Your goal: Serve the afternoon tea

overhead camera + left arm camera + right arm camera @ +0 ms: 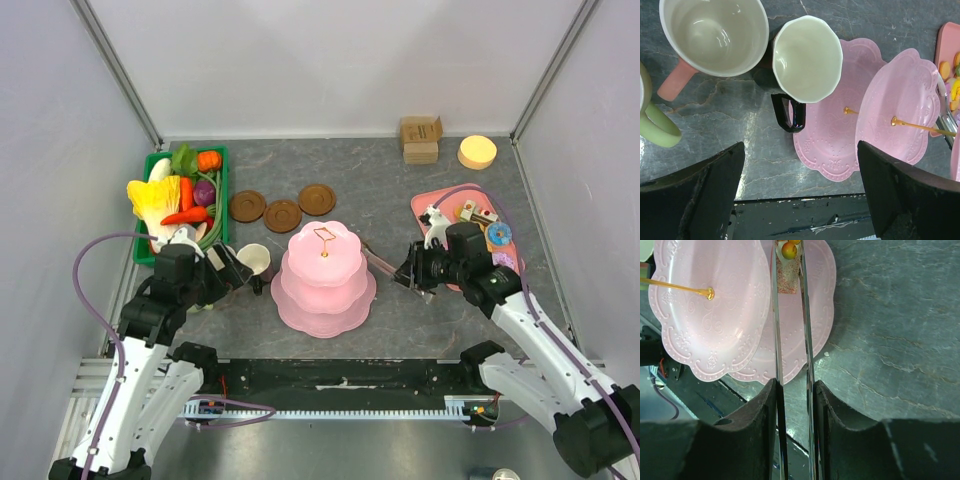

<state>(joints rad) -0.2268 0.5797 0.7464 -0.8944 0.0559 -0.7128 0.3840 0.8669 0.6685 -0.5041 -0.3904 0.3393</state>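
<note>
The pink tiered stand [325,270] sits mid-table. My right gripper [415,272] is shut on metal tongs [777,340]. The tong tips pinch a pink cake bit [789,275] with a yellow-orange ball on top, over the stand's [705,325] lower tier by its right rim. My left gripper [800,195] is open and empty, just short of the mugs: a pink mug [715,35], a dark mug [807,60] touching the stand's base [830,145], and a pale green mug [655,125]. Three brown saucers [282,214] lie behind the stand.
A pink tray [440,205] at the right holds more snacks, among them a donut [499,234]. A green basket [150,170] of toy vegetables stands at the left. Cardboard boxes [420,138] and a yellow disc [477,151] are at the back right.
</note>
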